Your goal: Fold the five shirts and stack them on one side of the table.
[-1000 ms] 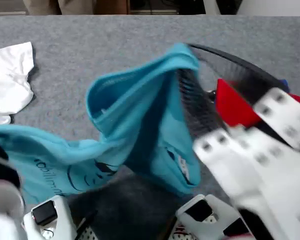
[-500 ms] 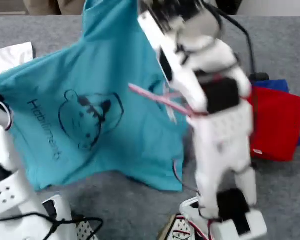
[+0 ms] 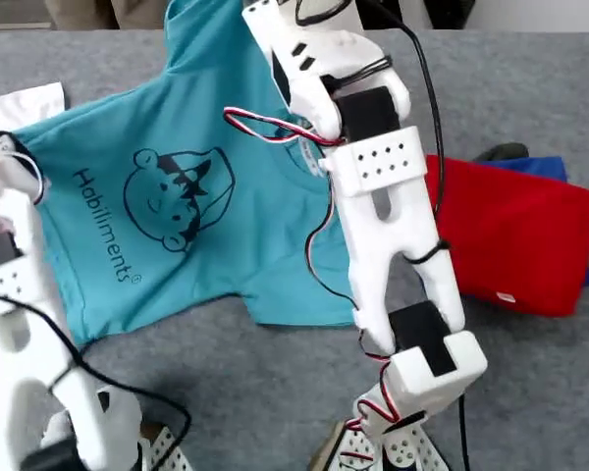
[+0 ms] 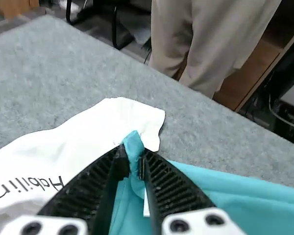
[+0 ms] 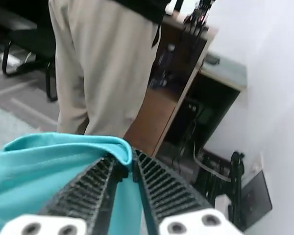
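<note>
At the far left of the grey worktop lies a white shirt, crumpled, with one corner reaching toward the far edge. In the left wrist view its cloth sits right under and beside the left tool. That tool is clenched on a narrow fold of the teal shirt, and the two ribbed black fingers press the fabric between them just above the white cloth. The left arm stands along the near left edge of the worktop and leans toward that corner.

The teal shirt is spread out over the middle of the worktop with its print of a bear's face and a line of lettering facing up. One sleeve points to the near side. The garment's far end rises toward the back edge of the worktop. There the right tool is pinched shut on a rolled edge of the teal cloth, which drapes over the fingertips in the right wrist view.

The right arm stretches from its base at the near edge, across the right side of the teal shirt, up to that far end, with red and white wires looping off it.

To the right of the arm lies a folded red shirt, flat on the worktop and just beside the teal shirt's edge. A strip of blue cloth shows from under its far side.
</note>
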### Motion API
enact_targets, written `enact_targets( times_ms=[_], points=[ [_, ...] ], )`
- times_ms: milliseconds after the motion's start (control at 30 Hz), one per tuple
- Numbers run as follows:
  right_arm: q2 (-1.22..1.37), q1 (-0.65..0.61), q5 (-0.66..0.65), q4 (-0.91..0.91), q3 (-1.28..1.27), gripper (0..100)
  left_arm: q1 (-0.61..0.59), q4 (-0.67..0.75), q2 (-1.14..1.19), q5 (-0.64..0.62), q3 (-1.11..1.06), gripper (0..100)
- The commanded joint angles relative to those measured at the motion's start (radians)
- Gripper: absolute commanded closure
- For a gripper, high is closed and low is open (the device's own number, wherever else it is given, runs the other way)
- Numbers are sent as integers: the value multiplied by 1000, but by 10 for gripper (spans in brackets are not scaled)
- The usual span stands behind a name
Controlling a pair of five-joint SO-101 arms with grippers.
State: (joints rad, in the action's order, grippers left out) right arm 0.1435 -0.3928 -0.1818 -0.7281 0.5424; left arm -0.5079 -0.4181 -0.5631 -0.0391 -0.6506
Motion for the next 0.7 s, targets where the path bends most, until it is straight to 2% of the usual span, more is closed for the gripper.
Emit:
enact_targets(
  times_ms=[0,200,467,567,667],
  points=[
    [2,18,0,-89,64,995,9,23,71,-9,107,982],
    [4,15,-20,-255,61,995,8,5,116,-5,115,982],
    [-18,19,-100,-508,64,995,11,-374,114,15,232,982],
    [-54,19,-144,-560,51,995,43,-466,114,89,216,982],
    [-107,7,-178,-606,5,995,86,-496,114,132,130,982]
  ],
)
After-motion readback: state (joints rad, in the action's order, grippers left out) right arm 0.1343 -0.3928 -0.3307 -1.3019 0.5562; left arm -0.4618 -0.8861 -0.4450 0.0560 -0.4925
